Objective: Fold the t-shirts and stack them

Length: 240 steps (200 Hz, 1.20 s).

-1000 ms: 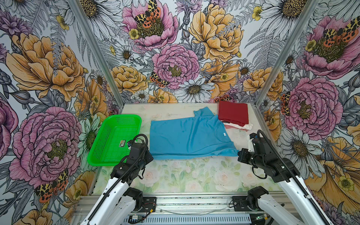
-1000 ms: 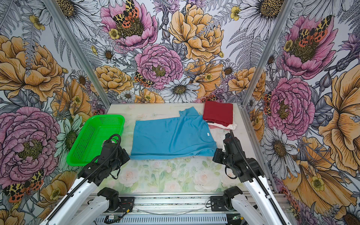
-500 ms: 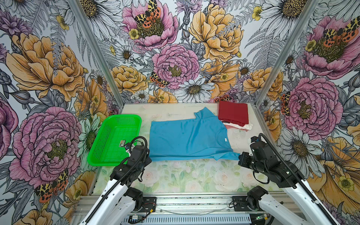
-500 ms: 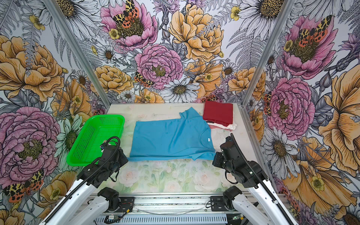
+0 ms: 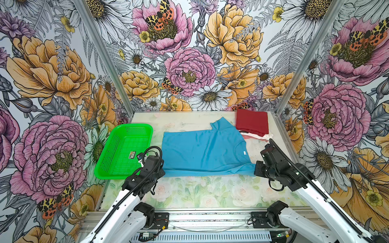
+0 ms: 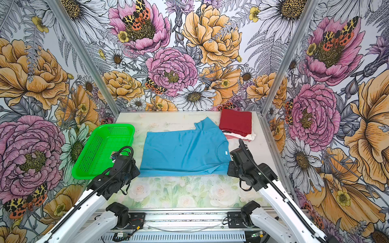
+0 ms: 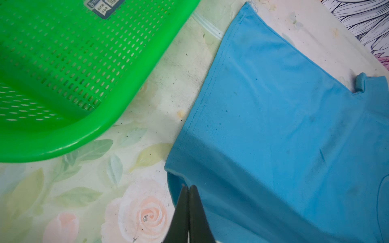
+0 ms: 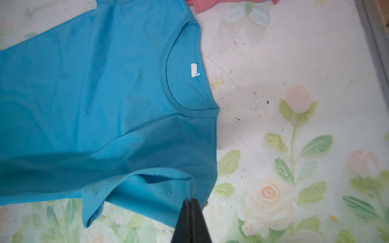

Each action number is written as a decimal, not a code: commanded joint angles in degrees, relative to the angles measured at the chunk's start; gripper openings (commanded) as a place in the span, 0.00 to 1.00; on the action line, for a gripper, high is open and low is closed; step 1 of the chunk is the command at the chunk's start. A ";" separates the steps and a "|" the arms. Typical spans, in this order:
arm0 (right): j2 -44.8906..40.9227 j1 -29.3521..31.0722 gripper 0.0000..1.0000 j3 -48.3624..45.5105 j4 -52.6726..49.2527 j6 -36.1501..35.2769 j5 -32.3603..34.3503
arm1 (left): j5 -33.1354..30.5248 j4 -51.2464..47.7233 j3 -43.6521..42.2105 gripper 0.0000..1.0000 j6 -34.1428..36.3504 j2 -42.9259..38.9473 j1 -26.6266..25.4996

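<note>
A sky-blue t-shirt [image 5: 204, 151] [image 6: 183, 151] lies spread flat mid-table, collar to the right. My left gripper [image 5: 161, 169] [image 7: 188, 187] is shut on its near left hem corner [image 7: 179, 174]. Shut as well, my right gripper [image 5: 255, 168] [image 8: 191, 199] pinches the near sleeve [image 8: 160, 185] by its edge. At the back right a dark red folded t-shirt [image 5: 251, 122] [image 6: 235, 121] tops a stack, with pinkish and white t-shirts [image 5: 257, 136] [image 6: 242, 136] peeking out beneath it.
A bright green mesh basket [image 5: 134, 126] [image 6: 113, 127] [image 7: 84, 130] stands at the left of the table, close to my left arm, with a small label card [image 5: 132, 155] inside. Metal frame posts and flowered walls enclose the table on three sides.
Both grippers have barely moved, still holding the blue t-shirt's near edge. The red stack and the basket have stayed put.
</note>
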 commanded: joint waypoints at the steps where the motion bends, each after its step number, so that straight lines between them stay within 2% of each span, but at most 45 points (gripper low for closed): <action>1: 6.66 -2.16 0.00 1.94 7.50 -6.19 -0.72 | 3.22 5.23 3.29 0.00 4.41 3.43 1.83; 30: 16.63 -6.80 0.00 3.73 11.89 -11.77 -2.75 | 5.99 8.30 4.42 0.00 6.97 8.11 4.98; 87: 29.98 -9.58 0.00 12.76 14.57 -19.67 -3.03 | 12.08 14.05 6.59 0.00 11.46 18.20 10.22; 159: 48.51 -11.36 0.00 25.41 15.59 -26.56 -5.88 | 13.18 17.29 12.75 0.00 13.63 31.11 11.13; 240: 56.77 -14.46 0.00 33.18 15.65 -28.36 -6.03 | 14.24 19.56 15.87 0.00 15.06 39.64 14.61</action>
